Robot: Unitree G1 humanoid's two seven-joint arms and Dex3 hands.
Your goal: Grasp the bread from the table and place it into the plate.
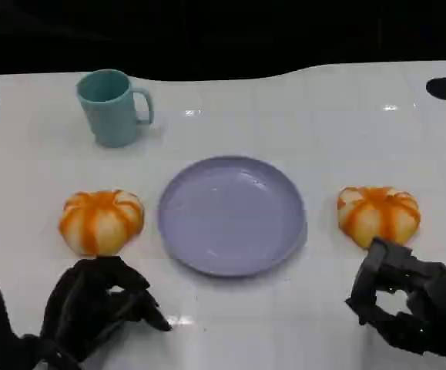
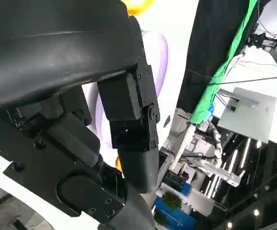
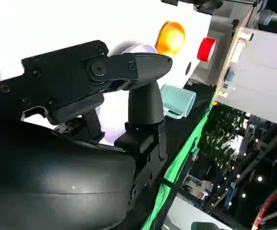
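Note:
Two orange-and-white striped bread rolls lie on the white table, one on each side of the lilac plate (image 1: 232,214). The left bread (image 1: 102,220) sits just beyond my left hand (image 1: 99,308), whose fingers are loosely curved and hold nothing. The right bread (image 1: 378,213) lies right in front of my right hand (image 1: 407,301), which is also empty, with a gap between thumb and fingers. In the left wrist view, my left hand (image 2: 128,124) hides most of the plate (image 2: 160,52). The right wrist view shows my right hand (image 3: 128,96), the plate's rim (image 3: 143,49) and a bread (image 3: 171,38).
A teal mug (image 1: 113,106) stands at the back left, handle to the right, and appears as the mug (image 3: 179,101) in the right wrist view. Two black holes (image 1: 443,88) mark the table's far corners. A red button (image 3: 206,49) sits beyond the table edge.

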